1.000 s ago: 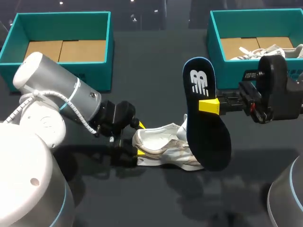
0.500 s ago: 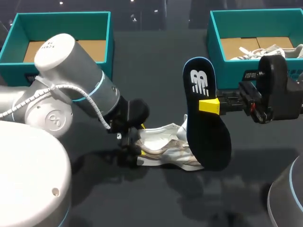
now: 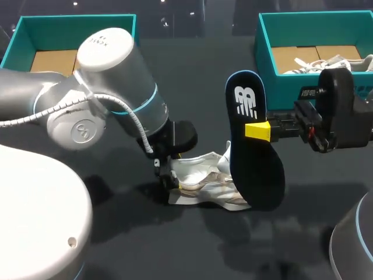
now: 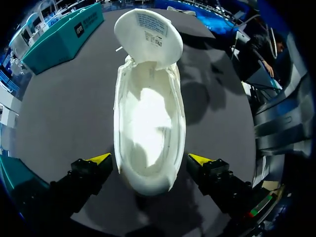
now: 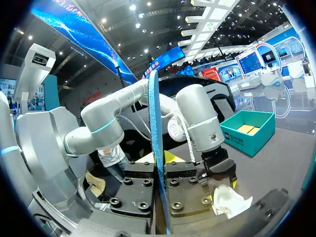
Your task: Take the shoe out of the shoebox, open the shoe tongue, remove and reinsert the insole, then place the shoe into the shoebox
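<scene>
1. Our left gripper (image 4: pixel 149 158), released, straddles the heel of the shoe (image 3: pixel 204 186), midway between the side edges of the table (image 3: pixel 192 76).
2. Our right gripper (image 3: pixel 257 130) clenches the insole (image 3: pixel 256 169) upright; we should pin the heel, then feed it toe-first.

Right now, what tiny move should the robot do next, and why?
Probably close the left end effector on the shoe at its heel: the open fingers straddle it without touching, and the right end effector holds the insole, which must go back in.
</scene>
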